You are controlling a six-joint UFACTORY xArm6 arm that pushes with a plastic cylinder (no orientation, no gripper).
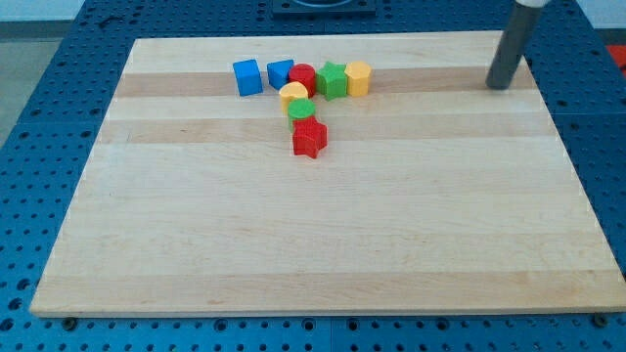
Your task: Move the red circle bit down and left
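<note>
1. The board (323, 244) holds one block cluster near the view's top.
2. My tip (500, 87) (a bare rod, no jaws to open or shut) sits far right of it.
3. The red circle (302, 76) lies left of my tip, wedged between a blue block (280, 71) and a green block (334, 80).

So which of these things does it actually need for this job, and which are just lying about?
In the job:
red circle, in the row near the view's top
my tip, far off at the view's right, touching no block

Lying about:
blue blocks
green star
yellow hexagon
yellow block
green block
red star
</note>
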